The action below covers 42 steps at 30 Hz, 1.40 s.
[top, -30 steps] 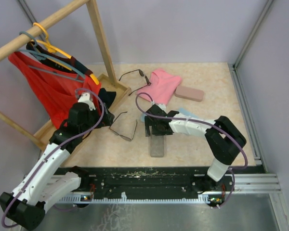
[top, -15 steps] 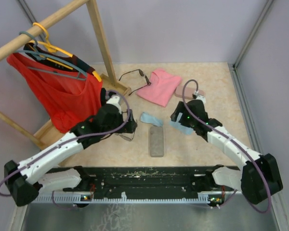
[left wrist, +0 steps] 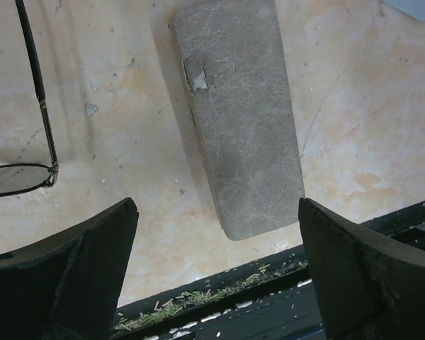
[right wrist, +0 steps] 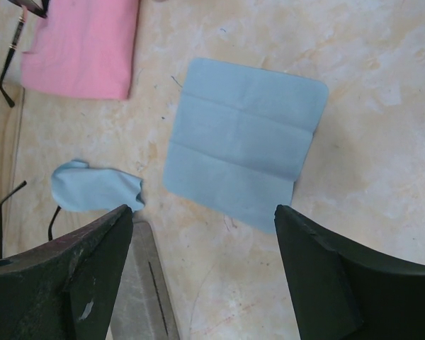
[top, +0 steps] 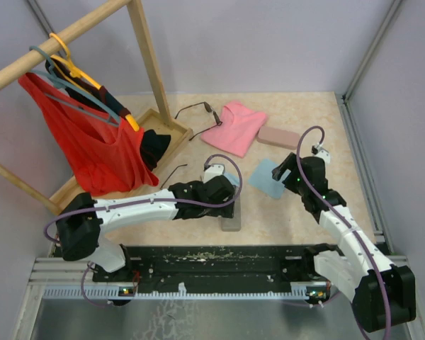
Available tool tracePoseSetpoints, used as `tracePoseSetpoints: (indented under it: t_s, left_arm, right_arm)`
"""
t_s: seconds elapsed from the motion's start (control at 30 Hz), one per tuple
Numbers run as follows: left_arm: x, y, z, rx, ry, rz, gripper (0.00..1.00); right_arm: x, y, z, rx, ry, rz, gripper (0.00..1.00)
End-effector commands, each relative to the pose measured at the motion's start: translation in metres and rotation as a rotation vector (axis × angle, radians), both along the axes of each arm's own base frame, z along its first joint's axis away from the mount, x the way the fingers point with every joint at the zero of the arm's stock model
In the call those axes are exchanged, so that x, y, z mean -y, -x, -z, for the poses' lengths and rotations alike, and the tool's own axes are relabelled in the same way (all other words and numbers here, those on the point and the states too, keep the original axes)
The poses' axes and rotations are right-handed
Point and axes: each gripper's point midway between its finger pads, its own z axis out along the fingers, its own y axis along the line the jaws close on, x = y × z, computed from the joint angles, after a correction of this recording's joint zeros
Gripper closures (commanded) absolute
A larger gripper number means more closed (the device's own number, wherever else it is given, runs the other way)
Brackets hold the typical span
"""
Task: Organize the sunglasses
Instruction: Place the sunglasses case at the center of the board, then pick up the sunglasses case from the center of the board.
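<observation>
Hovering left gripper (left wrist: 217,212), jaws apart, empty, over grey case (left wrist: 241,120); right gripper (right wrist: 204,212) likewise over flat blue cloth (right wrist: 244,142). First sunglasses (left wrist: 14,178) beside case, second sunglasses (top: 207,108) at pink cloth (top: 237,127) edge.

I see one pair of sunglasses (top: 210,108) lying far back, left of centre: a thin dark wire frame with its slim arms unfolded and its front touching the left edge of the pink cloth (top: 235,127). The other pair (left wrist: 18,178) lies flat just left of the grey case (left wrist: 241,120), not touching it, with one lightly tinted lens and one straight arm showing.
</observation>
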Motion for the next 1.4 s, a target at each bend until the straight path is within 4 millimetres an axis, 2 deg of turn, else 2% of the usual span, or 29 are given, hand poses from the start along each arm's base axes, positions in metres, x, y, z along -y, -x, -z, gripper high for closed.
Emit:
tracePoseSetpoints:
  t_s: [0.0, 0.37, 0.87, 1.2, 1.37]
  left_arm:
    - [0.014, -0.004, -0.003, -0.018, 0.046, -0.069, 0.0]
    - [0.033, -0.013, 0.015, -0.019, -0.001, -0.13, 0.0]
    - [0.034, -0.019, 0.043, -0.034, -0.133, -0.193, 0.0]
    - [0.042, -0.022, 0.051, -0.037, -0.149, -0.173, 0.0]
    - [0.042, -0.02, 0.056, -0.048, -0.158, -0.171, 0.04]
  right_arm:
    - [0.001, 0.002, -0.002, 0.028, 0.004, -0.009, 0.19]
    - [0.006, 0.011, -0.002, 0.033, 0.034, -0.017, 0.2]
    - [0.007, 0.015, 0.001, 0.028, 0.052, -0.031, 0.2]
    - [0.006, 0.017, 0.006, 0.02, 0.048, -0.039, 0.21]
    - [0.006, 0.017, 0.006, 0.02, 0.05, -0.037, 0.21]
